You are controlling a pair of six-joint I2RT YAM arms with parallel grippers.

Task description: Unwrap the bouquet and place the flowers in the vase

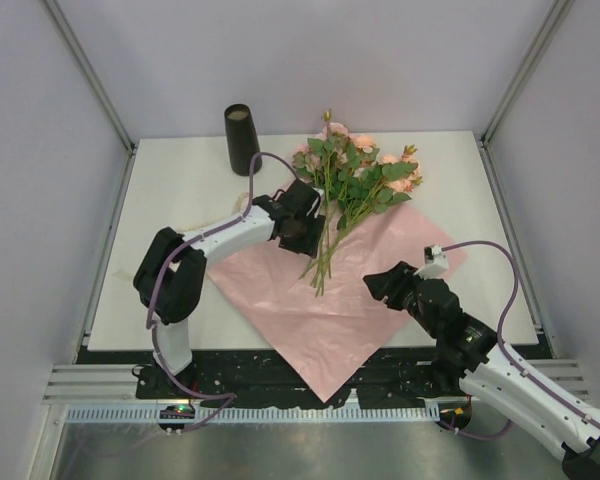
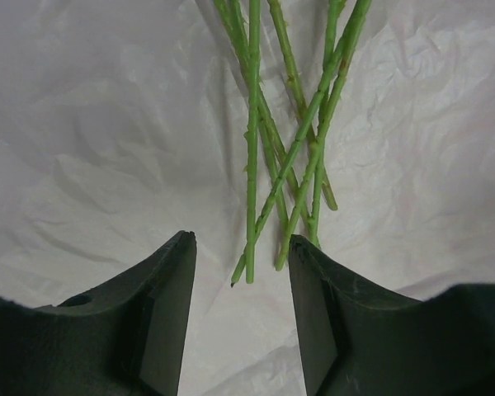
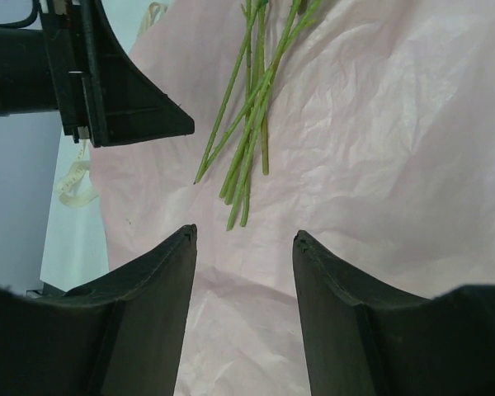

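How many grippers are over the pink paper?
2. The left gripper is over the middle of the pink paper, at the stems of the flowers; the right gripper is over its right part, apart from them.

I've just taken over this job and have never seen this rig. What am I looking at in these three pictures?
You are looking at two robot arms bolted at the table's near edge. The top view looks down from above and behind them. In it, the left arm reaches over the paper and the right arm is at lower right. The other two views come from a camera on each wrist, and the dark wedges at the bottom are that arm's own jaws. On the table the pink paper is spread flat. The flowers lie loose on it, with their stems pointing toward the arms. The black vase stands upright at the far left. Nothing is held. Both pairs of jaws are apart, and the left pair is right at the stem ends.
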